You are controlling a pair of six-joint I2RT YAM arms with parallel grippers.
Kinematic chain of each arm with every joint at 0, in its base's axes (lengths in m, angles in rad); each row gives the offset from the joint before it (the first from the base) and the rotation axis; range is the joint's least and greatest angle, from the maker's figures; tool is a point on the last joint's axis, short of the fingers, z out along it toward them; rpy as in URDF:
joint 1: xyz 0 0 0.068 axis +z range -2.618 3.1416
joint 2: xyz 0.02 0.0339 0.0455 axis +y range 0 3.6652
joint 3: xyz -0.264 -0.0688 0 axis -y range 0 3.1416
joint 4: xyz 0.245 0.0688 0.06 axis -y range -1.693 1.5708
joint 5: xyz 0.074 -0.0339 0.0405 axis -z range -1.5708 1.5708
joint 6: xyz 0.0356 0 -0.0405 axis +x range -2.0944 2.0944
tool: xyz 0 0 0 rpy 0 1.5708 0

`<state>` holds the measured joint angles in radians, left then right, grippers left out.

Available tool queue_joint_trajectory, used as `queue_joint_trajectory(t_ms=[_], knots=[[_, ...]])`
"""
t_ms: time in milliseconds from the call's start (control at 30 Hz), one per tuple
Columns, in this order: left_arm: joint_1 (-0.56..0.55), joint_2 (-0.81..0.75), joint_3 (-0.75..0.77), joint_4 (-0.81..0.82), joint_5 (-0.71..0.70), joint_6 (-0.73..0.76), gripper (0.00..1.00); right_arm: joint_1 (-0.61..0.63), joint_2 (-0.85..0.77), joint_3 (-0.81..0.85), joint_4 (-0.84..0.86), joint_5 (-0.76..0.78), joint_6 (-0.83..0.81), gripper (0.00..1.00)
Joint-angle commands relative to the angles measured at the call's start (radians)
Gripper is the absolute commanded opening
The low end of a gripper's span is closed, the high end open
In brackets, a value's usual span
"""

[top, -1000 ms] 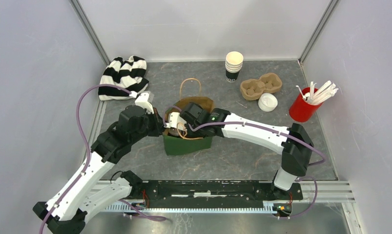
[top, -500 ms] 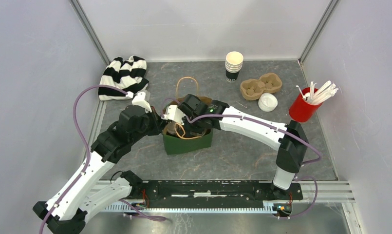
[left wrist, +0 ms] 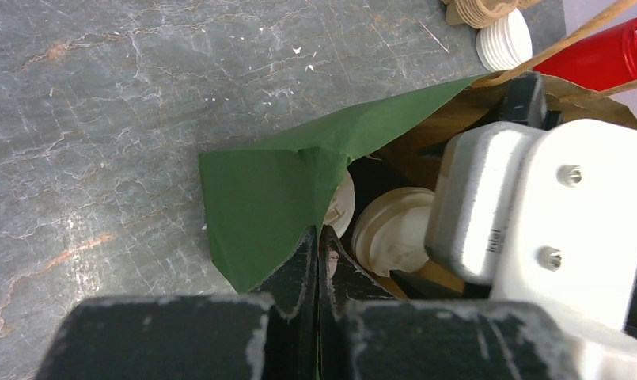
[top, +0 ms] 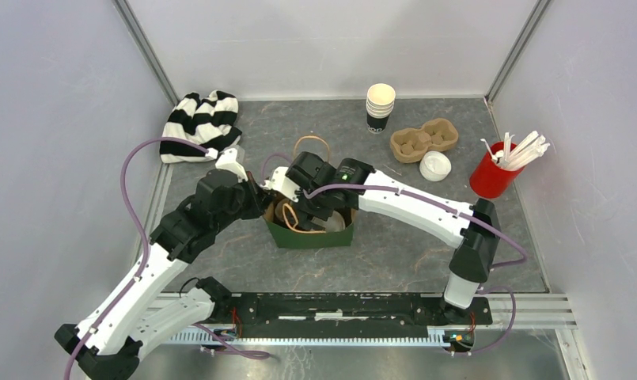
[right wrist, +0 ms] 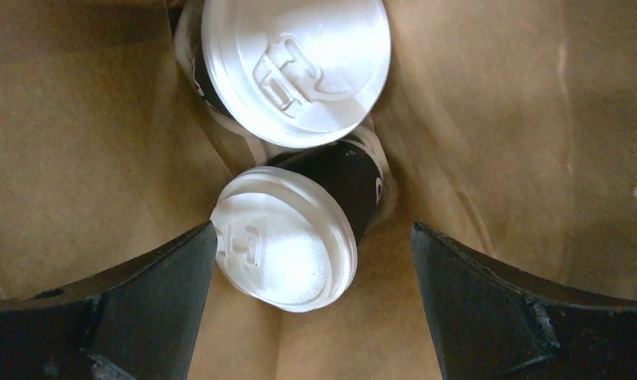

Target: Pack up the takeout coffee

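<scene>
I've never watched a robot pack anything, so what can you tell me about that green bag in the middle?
The green bag looks like paper, green outside and plain brown inside, with thin tan loop handles. It stands open on the grey table. The left gripper is clamped on its rim, and the right gripper reaches inside, jaws open. Two lidded cups sit within.

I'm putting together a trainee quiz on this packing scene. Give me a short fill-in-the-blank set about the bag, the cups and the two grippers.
1. The green bag holds ____ lidded cups.
2. The left gripper is ____ on the bag's edge.
3. The right gripper, inside the bag above the cups, is ____.
4. The colour of the stirrer cup is ____.
Missing words: two; shut; open; red.
</scene>
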<state>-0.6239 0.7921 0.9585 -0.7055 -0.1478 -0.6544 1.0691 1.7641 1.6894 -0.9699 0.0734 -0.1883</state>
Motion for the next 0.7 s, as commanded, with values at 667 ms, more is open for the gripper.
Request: queue_joint_trajectory(t_ms=[667], knots=[[0.000,-0.111,-0.163,0.315,0.015,0.172,0.02,0.017,-0.340,0.308,0.191,0.056,0.271,0.98]])
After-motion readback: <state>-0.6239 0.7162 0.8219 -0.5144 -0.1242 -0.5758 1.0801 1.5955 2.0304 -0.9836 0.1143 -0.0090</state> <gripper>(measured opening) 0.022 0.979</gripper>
